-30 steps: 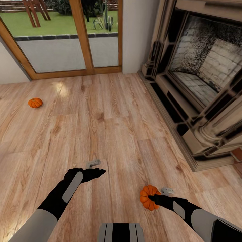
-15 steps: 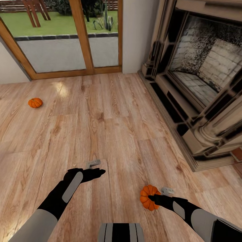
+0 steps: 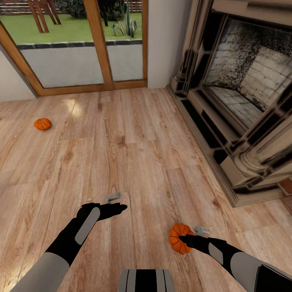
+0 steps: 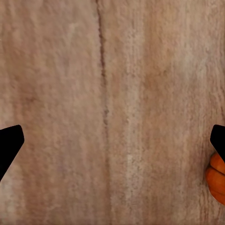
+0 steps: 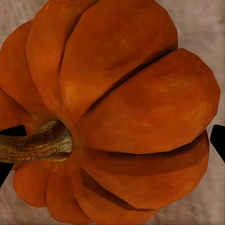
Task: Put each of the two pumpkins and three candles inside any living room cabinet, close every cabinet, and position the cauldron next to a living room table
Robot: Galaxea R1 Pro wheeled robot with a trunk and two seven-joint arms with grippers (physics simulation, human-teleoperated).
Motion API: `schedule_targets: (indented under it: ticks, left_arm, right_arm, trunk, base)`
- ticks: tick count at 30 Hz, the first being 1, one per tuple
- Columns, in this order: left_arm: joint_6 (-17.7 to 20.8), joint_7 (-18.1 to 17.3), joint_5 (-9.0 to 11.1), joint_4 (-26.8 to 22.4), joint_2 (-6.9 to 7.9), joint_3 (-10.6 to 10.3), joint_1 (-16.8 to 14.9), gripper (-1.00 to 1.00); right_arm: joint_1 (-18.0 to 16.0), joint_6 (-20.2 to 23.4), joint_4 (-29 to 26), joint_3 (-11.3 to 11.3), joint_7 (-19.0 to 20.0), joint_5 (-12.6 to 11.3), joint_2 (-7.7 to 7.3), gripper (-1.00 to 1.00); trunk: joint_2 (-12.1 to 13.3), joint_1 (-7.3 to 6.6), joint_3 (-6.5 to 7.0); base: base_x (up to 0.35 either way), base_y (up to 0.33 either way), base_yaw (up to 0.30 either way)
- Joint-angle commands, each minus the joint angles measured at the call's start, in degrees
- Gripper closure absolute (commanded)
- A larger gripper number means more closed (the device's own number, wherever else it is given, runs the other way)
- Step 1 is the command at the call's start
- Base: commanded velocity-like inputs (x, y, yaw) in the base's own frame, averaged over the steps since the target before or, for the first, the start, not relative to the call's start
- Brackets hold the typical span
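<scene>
One orange pumpkin (image 3: 178,240) lies on the wooden floor close in front of me, to the right. My right gripper (image 3: 191,234) reaches down over it, open, one finger on each side; in the right wrist view the pumpkin (image 5: 126,117) with its brown stem spans the gap between the fingertips (image 5: 8,152). My left gripper (image 3: 119,202) hovers open and empty over bare floor, and the left wrist view catches the near pumpkin's edge (image 4: 216,183). The second pumpkin (image 3: 42,123) rests far off to the left on the floor. Candles, cabinet, cauldron and table are out of view.
A large stone fireplace (image 3: 243,101) with a raised hearth runs along the right side. Glass doors in a wooden frame (image 3: 97,44) and a white wall close off the far end. Open wood floor (image 3: 121,142) lies between the two pumpkins.
</scene>
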Motion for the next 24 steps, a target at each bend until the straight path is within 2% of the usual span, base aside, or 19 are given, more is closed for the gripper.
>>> schedule_targets:
  ticks: [1,16,24]
  left_arm:
    - [0.1,0.6,0.6,-0.1,0.06,-0.2,0.0,-1.00]
    - [0.1,0.6,0.6,-0.1,0.06,-0.1,0.0,-1.00]
    - [0.0,0.7,0.6,-0.1,0.06,-0.1,0.0,-1.00]
  right_arm:
    - [0.0,0.2,0.2,2.7,-1.6,-0.1,-0.04,1.00]
    - [0.0,0.2,0.1,2.7,-1.6,-0.2,-0.04,1.00]
    - [0.1,0.1,0.1,2.7,-1.4,-0.2,-0.06,1.00]
  trunk:
    - [0.0,0.01,-0.05]
    - [0.0,0.01,-0.05]
    - [0.1,-0.19,1.72]
  base:
    - [0.000,0.000,0.000]
    - [0.000,0.000,0.000]
    - [0.000,0.000,0.000]
